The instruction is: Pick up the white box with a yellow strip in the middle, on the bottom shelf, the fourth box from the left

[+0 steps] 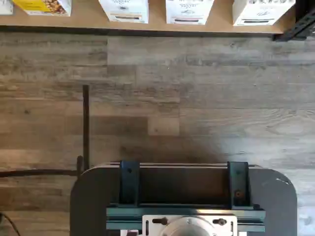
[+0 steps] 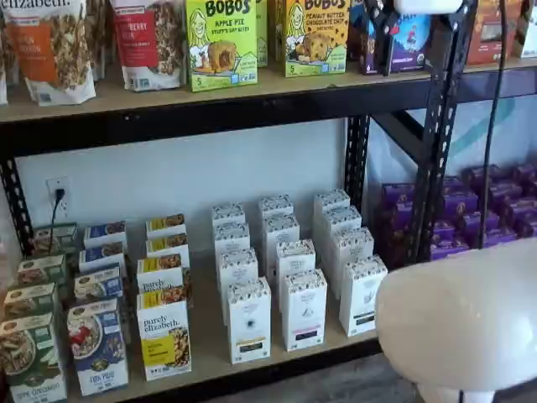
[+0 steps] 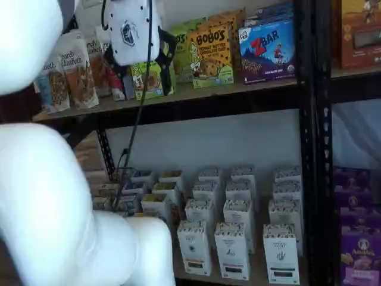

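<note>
My gripper (image 3: 138, 71) is hanging wide open, high above the yellow-strip box (image 2: 249, 320); I could grab its look-alike neighbor (image 2: 304, 309).

"BOBO'S" on yellow box (image 3: 211, 56); "ZBAR" on blue box (image 3: 266, 50).

Gripper (image 3: 140, 65) raised level with the upper shelf (image 3: 196, 98), white body upright, black fingers spread with a plain gap. White arm segments fill the foreground below it.
</note>
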Controlling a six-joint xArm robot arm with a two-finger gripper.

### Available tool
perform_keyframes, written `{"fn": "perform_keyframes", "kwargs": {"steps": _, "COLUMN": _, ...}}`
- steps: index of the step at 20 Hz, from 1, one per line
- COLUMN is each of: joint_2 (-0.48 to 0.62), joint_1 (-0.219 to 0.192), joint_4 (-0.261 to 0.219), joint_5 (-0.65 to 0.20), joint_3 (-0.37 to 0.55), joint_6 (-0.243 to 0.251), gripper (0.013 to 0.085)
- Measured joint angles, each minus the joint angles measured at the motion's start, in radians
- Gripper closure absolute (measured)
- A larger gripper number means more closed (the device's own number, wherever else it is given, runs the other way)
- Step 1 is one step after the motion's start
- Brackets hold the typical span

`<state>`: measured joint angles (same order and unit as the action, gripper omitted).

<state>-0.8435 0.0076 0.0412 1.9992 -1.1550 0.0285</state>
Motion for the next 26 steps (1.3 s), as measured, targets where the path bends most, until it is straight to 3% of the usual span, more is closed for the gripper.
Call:
{"fn": "perform_keyframes", "kwargs": {"steps": 1, "joint_2": -0.001, "joint_1": 0.012, "joint_4": -0.014, "joint_5": -0.002, "joint_3": 0.002, "joint_6": 0.007, "gripper": 0.013}}
{"fn": "perform_keyframes", "kwargs": {"steps": 2, "joint_2": -0.011, "joint_1": 0.09, "joint_4": -0.096, "joint_5": -0.017, "joint_3": 0.012, "joint_6": 0.047, "gripper": 0.013}}
{"fn": "perform_keyframes", "kwargs": {"steps": 3, "joint_2": -0.019, "joint_1": 0.135, "joint_4": -0.148, "joint_5": -0.028, "joint_3": 0.019, "joint_6": 0.071, "gripper": 0.013}}
{"fn": "perform_keyframes", "kwargs": {"steps": 4, "joint_2": -0.02, "joint_1": 0.149, "joint_4": -0.168, "joint_5": -0.032, "joint_3": 0.021, "joint_6": 0.08, "gripper": 0.013}}
{"fn": "perform_keyframes", "kwargs": {"steps": 8, "joint_2": -0.019, "joint_1": 0.142, "joint_4": -0.173, "joint_5": -0.042, "joint_3": 0.029, "joint_6": 0.078, "gripper": 0.013}}
{"fn": "perform_keyframes", "kwargs": {"steps": 13, "joint_2": -0.034, "joint_1": 0.082, "joint_4": -0.117, "joint_5": -0.11, "joint_3": 0.072, "joint_6": 0.045, "gripper": 0.013}}
{"fn": "perform_keyframes", "kwargs": {"steps": 16, "joint_2": -0.035, "joint_1": 0.069, "joint_4": -0.106, "joint_5": -0.152, "joint_3": 0.102, "joint_6": 0.038, "gripper": 0.013}}
{"fn": "perform_keyframes", "kwargs": {"steps": 26, "joint_2": -0.003, "joint_1": 0.103, "joint_4": -0.115, "joint_5": -0.312, "joint_3": 0.224, "joint_6": 0.082, "gripper": 0.013}}
